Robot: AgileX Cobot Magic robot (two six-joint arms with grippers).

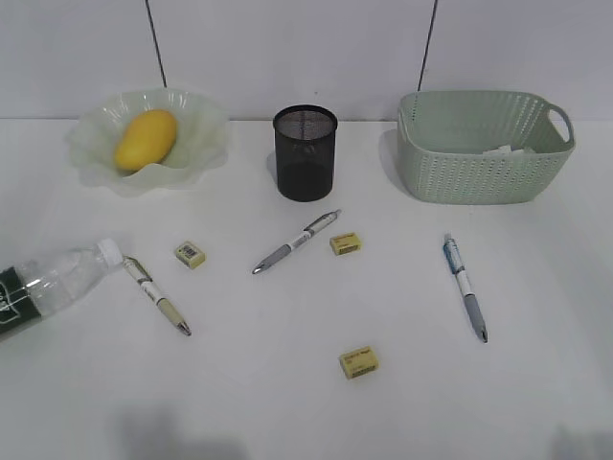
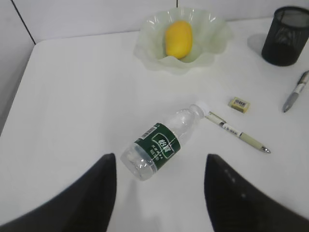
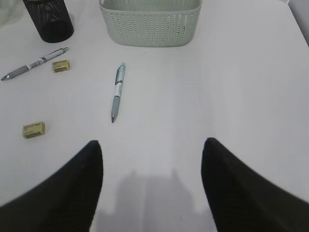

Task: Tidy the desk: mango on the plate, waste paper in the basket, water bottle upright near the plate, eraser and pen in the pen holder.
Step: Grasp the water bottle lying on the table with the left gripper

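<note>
The mango (image 1: 146, 139) lies in the green plate (image 1: 196, 158), also in the left wrist view (image 2: 178, 38). White waste paper (image 1: 508, 149) lies in the basket (image 1: 479, 153). The water bottle (image 1: 53, 286) lies on its side at the left; in the left wrist view (image 2: 161, 142) it lies just ahead of my open, empty left gripper (image 2: 159, 166). Three pens (image 1: 158, 295) (image 1: 297, 241) (image 1: 465, 285) and three yellow erasers (image 1: 191, 253) (image 1: 346, 242) (image 1: 359, 361) lie on the desk (image 1: 287, 402). The pen holder (image 1: 306, 151) stands at the back middle. My right gripper (image 3: 152, 154) is open and empty.
Neither gripper shows in the exterior view. In the right wrist view two pens (image 3: 117, 91), two erasers (image 3: 61, 65) (image 3: 33, 129), the basket (image 3: 150, 21) and the pen holder (image 3: 48, 18) lie ahead. The desk's left edge (image 2: 19, 92) runs beside a wall.
</note>
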